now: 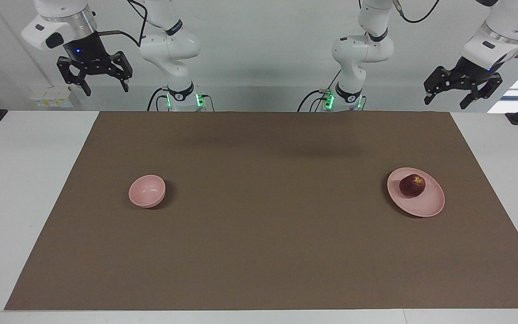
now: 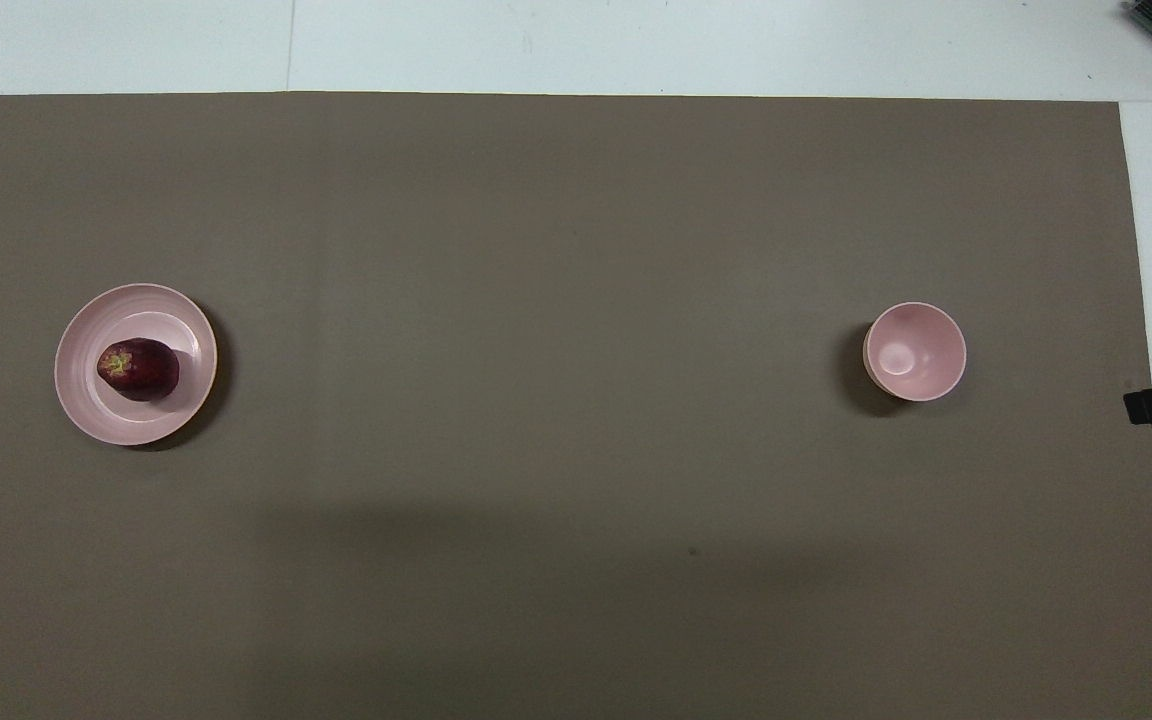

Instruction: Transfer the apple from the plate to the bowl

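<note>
Item one: the apple (image 1: 412, 186). We record it small, round, dark red with a yellowish patch, resting on the plate (image 1: 423, 208) and lying near that dish's centre. Nothing touches it.

Item two: the plate, wide, shallow, pale pink and matte with a low rim, set on the brown mat (image 1: 268, 234) toward the left arm's end of the counter (image 1: 11, 189). We judge the low rim leaves the fruit open to a grasp from above.

Item three: the bowl (image 1: 147, 191), small, deep, pale pink and empty, standing upright on the mat toward the right arm's end, well apart from the plate. We judge its mouth wider than the apple, so a release from above should land inside.

Item four: the left end effector (image 1: 461, 93), raised above the counter's edge at its own end, fingers spread apart, holding nothing. Being on the plate's end, we judge it the likelier one for the pickup.

Item five: the right end effector (image 1: 96, 79), likewise raised at its own end, fingers spread, holding nothing. It waits.

Status: we judge the transfer not yet begun, since the fruit is on the plate and the bowl holds nothing.
</note>
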